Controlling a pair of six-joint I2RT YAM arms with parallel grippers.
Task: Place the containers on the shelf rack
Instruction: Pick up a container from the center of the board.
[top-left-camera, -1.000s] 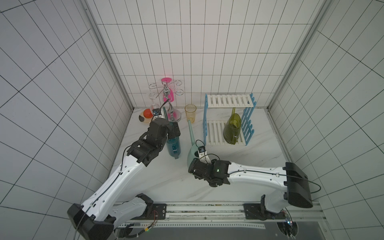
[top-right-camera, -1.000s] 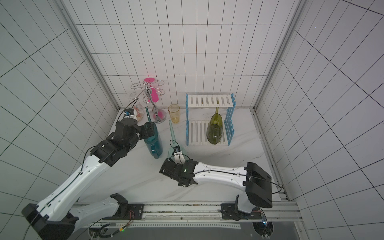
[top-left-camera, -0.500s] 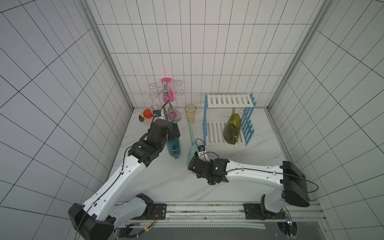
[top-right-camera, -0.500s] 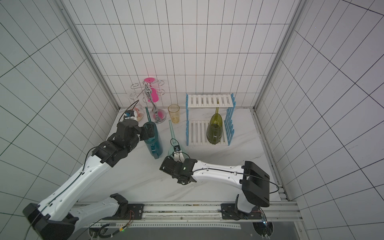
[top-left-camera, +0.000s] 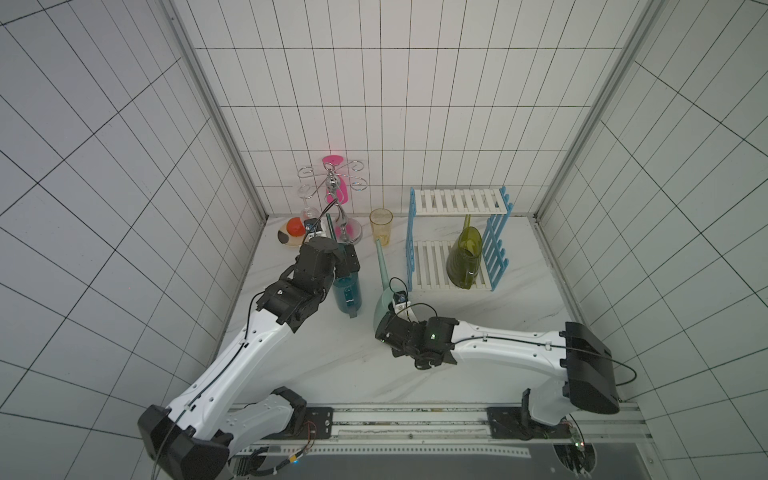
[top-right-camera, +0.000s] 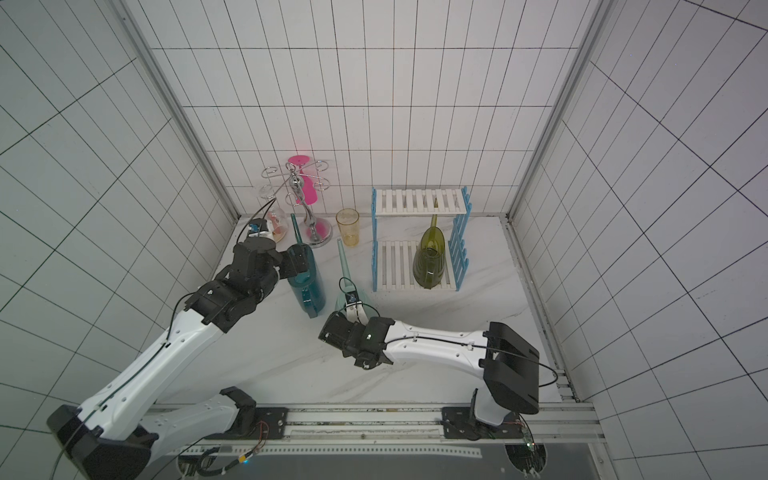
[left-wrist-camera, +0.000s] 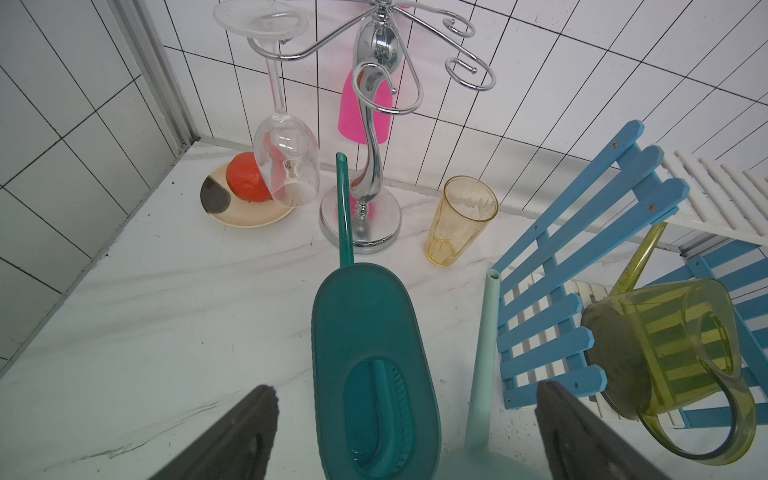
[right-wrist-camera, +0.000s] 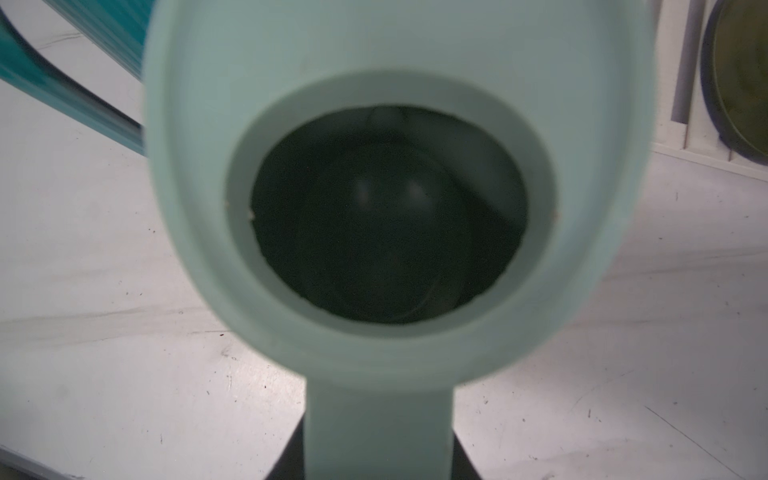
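A dark teal container (top-left-camera: 347, 293) (top-right-camera: 308, 289) (left-wrist-camera: 374, 353) stands on the marble table. My left gripper (top-left-camera: 347, 262) (top-right-camera: 297, 262) (left-wrist-camera: 405, 388) is open above it, one finger on each side and neither touching. A pale mint container (top-left-camera: 383, 300) (top-right-camera: 345, 296) (right-wrist-camera: 374, 62) stands beside the teal one. My right gripper (top-left-camera: 388, 328) (top-right-camera: 334, 325) (right-wrist-camera: 378, 457) is shut on the mint container's handle. An olive-green container (top-left-camera: 465, 257) (top-right-camera: 430, 264) (left-wrist-camera: 665, 345) sits on the lower tier of the shelf rack (top-left-camera: 457, 202) (top-right-camera: 415, 202) (left-wrist-camera: 582, 232). The rack's top tier holds nothing.
At the back left stands a chrome glass-hanger stand (top-left-camera: 338, 208) (left-wrist-camera: 374, 174) with a hanging wine glass (left-wrist-camera: 286, 162) and a pink cup (left-wrist-camera: 361, 116). A yellow cup (top-left-camera: 381, 226) (left-wrist-camera: 459, 220) stands between it and the rack. A plate with an orange (left-wrist-camera: 247, 178) lies in the corner.
The right gripper slid a little towards the mint container and closed on its handle. The left arm and the containers have stayed where they were.
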